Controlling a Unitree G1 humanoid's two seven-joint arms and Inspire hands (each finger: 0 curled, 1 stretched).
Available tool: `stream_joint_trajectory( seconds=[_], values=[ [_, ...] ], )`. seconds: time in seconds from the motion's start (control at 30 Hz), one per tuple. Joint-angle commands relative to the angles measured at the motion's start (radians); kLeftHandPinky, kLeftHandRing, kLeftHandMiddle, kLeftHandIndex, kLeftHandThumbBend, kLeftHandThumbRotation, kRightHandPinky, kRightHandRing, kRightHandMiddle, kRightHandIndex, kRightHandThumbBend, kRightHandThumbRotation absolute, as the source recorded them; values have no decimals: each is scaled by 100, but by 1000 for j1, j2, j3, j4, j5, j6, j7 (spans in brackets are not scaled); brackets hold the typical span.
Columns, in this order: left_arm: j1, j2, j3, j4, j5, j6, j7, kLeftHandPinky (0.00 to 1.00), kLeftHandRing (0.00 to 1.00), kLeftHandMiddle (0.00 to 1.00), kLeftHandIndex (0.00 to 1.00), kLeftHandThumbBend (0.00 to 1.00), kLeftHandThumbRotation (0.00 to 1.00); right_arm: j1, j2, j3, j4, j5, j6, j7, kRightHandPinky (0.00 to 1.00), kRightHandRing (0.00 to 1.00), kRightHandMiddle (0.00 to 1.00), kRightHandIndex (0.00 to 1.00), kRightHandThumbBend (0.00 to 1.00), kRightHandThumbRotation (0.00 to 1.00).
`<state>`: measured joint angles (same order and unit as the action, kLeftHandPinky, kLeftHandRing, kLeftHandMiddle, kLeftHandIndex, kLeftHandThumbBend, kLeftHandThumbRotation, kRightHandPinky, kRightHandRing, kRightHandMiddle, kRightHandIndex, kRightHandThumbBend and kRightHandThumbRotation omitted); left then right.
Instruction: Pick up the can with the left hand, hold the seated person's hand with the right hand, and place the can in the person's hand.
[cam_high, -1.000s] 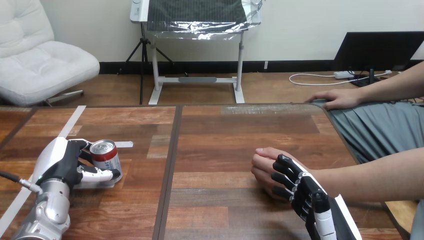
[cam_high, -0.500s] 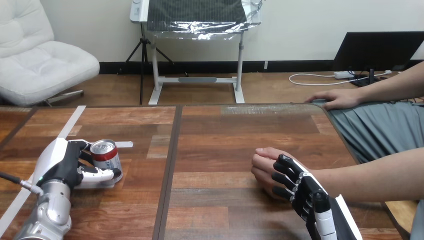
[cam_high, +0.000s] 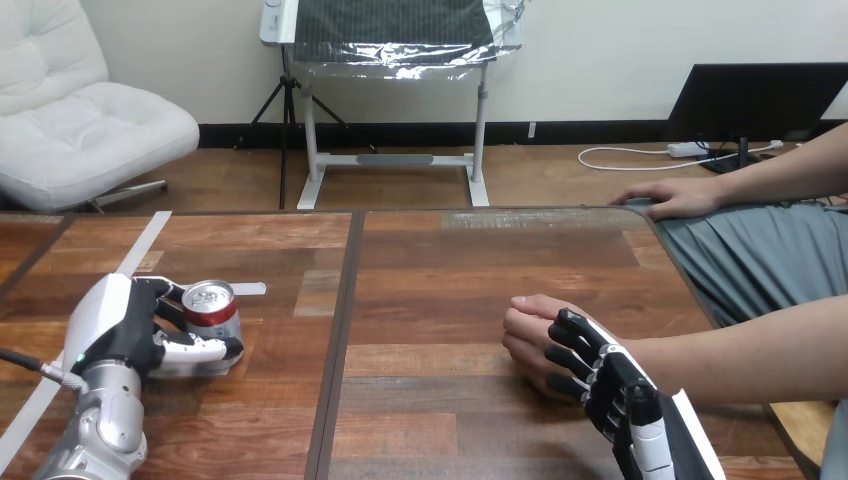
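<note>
A red and silver can (cam_high: 212, 310) stands at the table's left, and my left hand (cam_high: 125, 330) has its fingers and thumb curled round it. The can leans a little in that grip, its base close to the wood. At the lower right the person's hand (cam_high: 528, 325) rests on the table as a loose fist. My right hand (cam_high: 610, 385) lies over its back and wrist, fingers curled down round it.
The person's other hand (cam_high: 672, 198) rests on the table's far right corner. A white tape strip (cam_high: 140, 245) runs diagonally along the left side, with a small tape piece (cam_high: 248, 289) beside the can. A dark seam (cam_high: 340, 330) splits the table (cam_high: 450, 270).
The can has tipped slightly and shifted a touch to the right within my left hand. My right hand and the person's hand have stayed as they were.
</note>
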<state>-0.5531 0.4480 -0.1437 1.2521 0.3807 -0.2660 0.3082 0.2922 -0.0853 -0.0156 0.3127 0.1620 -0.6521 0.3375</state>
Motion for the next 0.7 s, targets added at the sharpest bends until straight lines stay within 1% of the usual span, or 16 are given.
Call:
stream_joint_trajectory(
  seconds=[0.0, 0.4, 0.67],
  values=[
    [-71, -3, 2, -2, 2, -35, 39, 29, 37, 45, 50, 58, 0, -41, -3, -6, -48, 7, -17, 0, 83, 88, 89, 88, 98, 100],
    [-69, -7, 9, -1, -5, -42, 67, 28, 36, 44, 49, 61, 0, -41, -5, -4, -51, 6, -16, 1, 83, 88, 89, 88, 98, 100],
    [-68, -8, 14, -3, -11, -44, 72, 29, 36, 44, 48, 62, 0, -43, -6, -5, -47, 7, -19, 2, 83, 88, 89, 88, 97, 100]
  ],
)
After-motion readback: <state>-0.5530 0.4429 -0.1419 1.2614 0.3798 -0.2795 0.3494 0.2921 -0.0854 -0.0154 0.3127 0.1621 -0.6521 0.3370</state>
